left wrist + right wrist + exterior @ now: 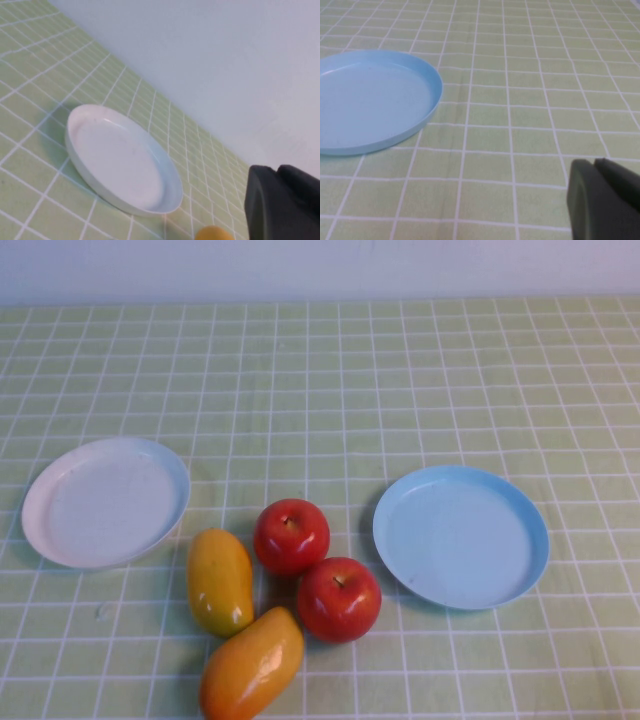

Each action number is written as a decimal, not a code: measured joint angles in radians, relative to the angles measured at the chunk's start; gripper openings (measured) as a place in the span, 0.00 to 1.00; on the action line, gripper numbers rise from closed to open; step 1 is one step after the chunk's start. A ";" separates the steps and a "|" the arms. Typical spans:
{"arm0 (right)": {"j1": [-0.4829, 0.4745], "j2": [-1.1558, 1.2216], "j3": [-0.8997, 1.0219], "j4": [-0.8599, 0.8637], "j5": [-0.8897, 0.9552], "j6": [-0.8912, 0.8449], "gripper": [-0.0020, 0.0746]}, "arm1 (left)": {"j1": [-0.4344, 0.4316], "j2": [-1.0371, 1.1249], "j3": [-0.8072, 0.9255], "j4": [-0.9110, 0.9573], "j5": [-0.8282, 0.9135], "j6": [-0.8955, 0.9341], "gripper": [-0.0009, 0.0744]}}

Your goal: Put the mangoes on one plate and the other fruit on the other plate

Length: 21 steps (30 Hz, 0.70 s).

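Note:
Two yellow-orange mangoes lie at the table's front centre, one (220, 580) upright in the picture, the other (252, 666) slanting below it. Two red apples (291, 536) (339, 599) touch each other just right of them. The white plate (105, 502) sits empty on the left, the light blue plate (461, 535) empty on the right. Neither arm shows in the high view. My left gripper (276, 170) hangs shut above the table near the white plate (120, 160), with a mango tip (214, 233) beside it. My right gripper (594, 161) is shut, holding nothing, off to the side of the blue plate (370, 102).
A green checked cloth (400, 370) covers the whole table. A pale wall (320, 265) runs along the far edge.

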 joint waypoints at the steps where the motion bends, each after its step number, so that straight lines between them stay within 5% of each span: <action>1: 0.000 0.000 0.000 0.000 0.000 0.000 0.01 | 0.000 0.000 -0.003 -0.005 0.015 0.000 0.01; 7: 0.000 0.000 0.000 0.000 0.000 0.000 0.01 | 0.000 0.119 -0.158 0.000 0.236 0.040 0.01; 21: 0.000 0.000 0.000 0.000 0.000 0.000 0.01 | 0.000 0.794 -0.711 0.077 0.676 0.507 0.01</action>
